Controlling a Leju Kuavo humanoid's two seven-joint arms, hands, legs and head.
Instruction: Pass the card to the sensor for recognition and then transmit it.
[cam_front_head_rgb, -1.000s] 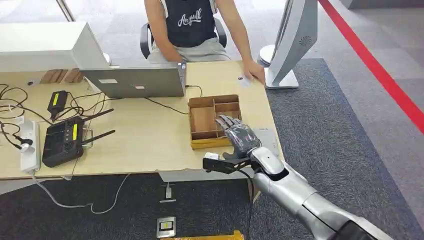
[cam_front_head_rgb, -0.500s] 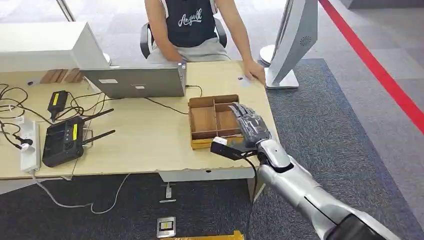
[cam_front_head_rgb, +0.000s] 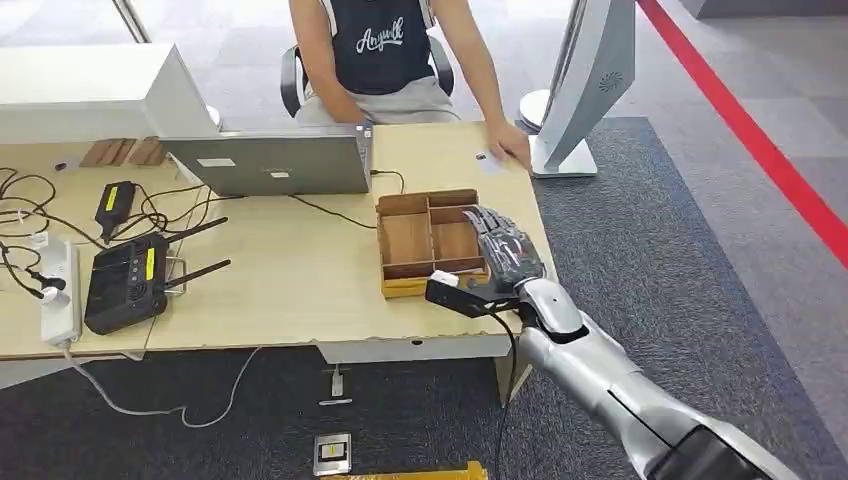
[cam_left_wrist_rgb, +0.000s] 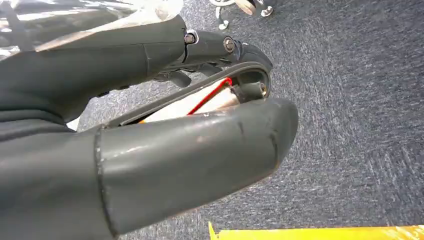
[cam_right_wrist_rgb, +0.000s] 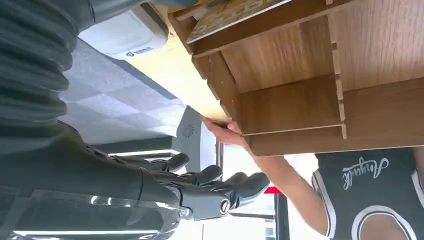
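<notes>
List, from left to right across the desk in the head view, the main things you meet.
White power strip → black remote controller with antennas → laptop → wooden divided tray → right robot hand → silver stand beyond the desk's edge.

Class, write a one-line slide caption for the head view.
Robot's right hand hovers open over the wooden tray while a person sits behind the desk.

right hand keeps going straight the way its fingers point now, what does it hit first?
Probably the person's hand and the small card under it at the table's far edge. The right hand hovers beside the wooden tray, fingers aimed away along the table. Its height is unclear, so it may pass above.
</notes>
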